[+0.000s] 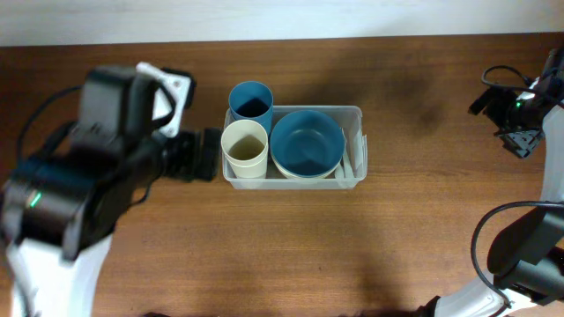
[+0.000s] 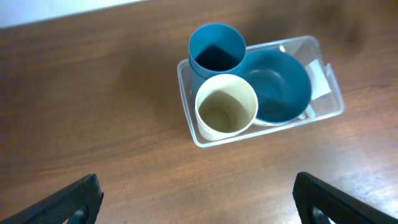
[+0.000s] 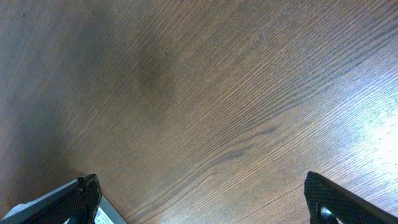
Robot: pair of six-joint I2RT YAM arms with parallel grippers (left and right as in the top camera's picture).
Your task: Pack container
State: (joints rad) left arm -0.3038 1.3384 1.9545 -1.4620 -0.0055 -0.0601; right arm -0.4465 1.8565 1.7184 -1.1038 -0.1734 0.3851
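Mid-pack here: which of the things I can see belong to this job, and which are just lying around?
Part of the job: clear container; blue cup, cream cup and blue bowl standing inside it; a white piece beside the bowl, too unclear to name.
Just lying about: nothing loose shows; only the wooden table.

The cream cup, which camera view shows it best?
The left wrist view: the cream cup is large, inside visible, in the container. The overhead view shows it smaller; the right wrist view lacks it.
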